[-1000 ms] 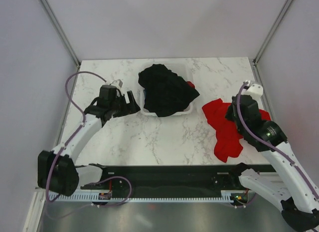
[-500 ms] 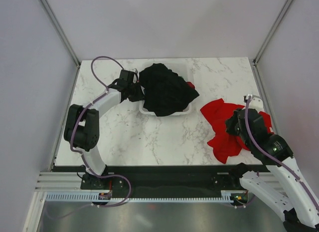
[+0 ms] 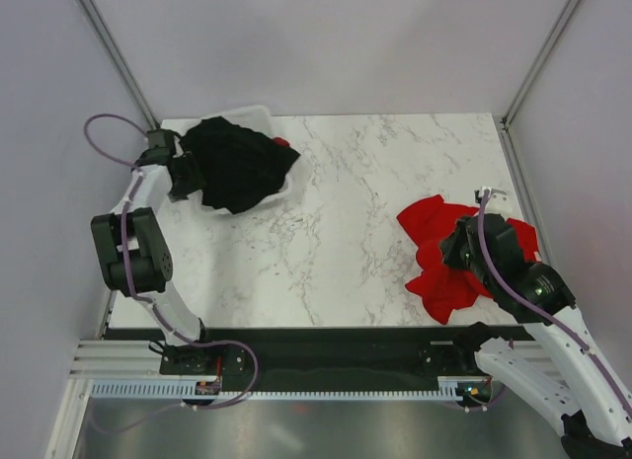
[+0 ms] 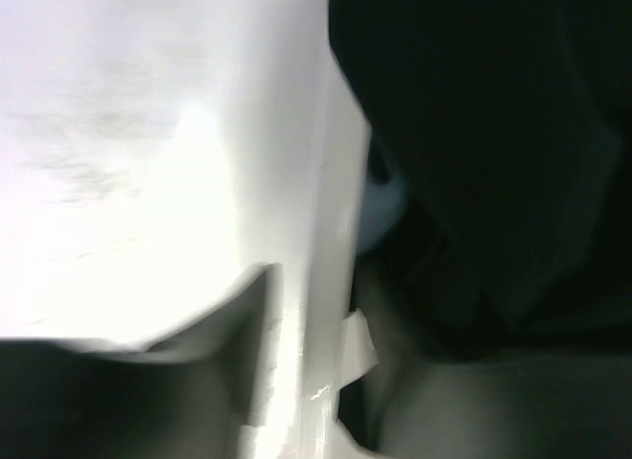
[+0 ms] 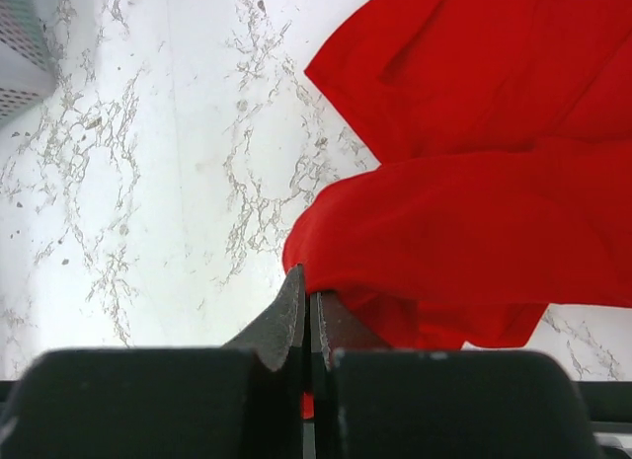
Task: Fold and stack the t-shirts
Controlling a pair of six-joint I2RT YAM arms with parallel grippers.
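Your right hand (image 5: 308, 293) is pinched tight on a fold of the red t-shirt (image 5: 474, 222), crumpled at the right side of the worktop (image 3: 346, 232). Far left, your left hand (image 4: 314, 311) is open at the wall of the white tub (image 3: 253, 113), with black t-shirts (image 3: 237, 165) heaped inside.

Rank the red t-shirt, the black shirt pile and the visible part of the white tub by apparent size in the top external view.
1. red t-shirt, though the right arm hides part of it.
2. black shirt pile, not much smaller.
3. white tub: only strips of its rim show around the pile.
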